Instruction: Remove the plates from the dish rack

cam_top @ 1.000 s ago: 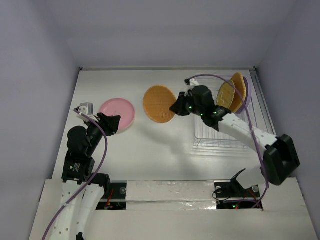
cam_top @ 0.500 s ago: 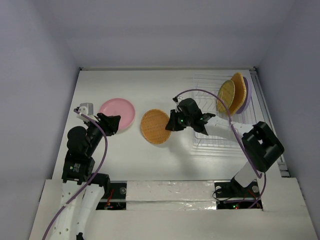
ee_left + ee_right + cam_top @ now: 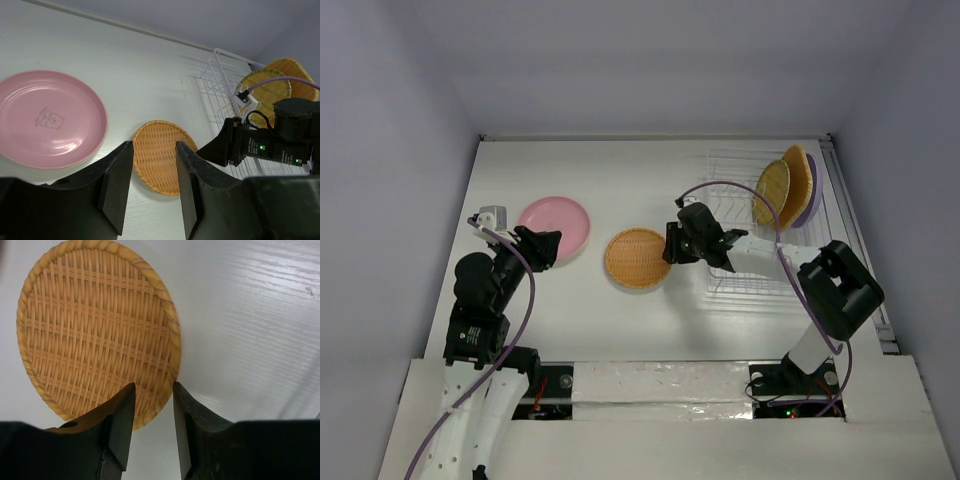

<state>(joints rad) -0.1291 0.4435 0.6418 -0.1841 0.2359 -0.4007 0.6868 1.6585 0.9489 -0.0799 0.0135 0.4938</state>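
Pink plate (image 3: 554,226) and orange woven plate (image 3: 637,258) lie flat left of white wire dish rack (image 3: 760,272), which holds yellow woven plate (image 3: 772,192), second orange woven plate (image 3: 797,172) and purple plate (image 3: 812,196) upright.

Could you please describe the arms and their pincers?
The left arm and right arm have white links, black joint housings and looping purple cables. Green lights show on the right wrist. The left pincer and right pincer have black wedge-shaped fingers.
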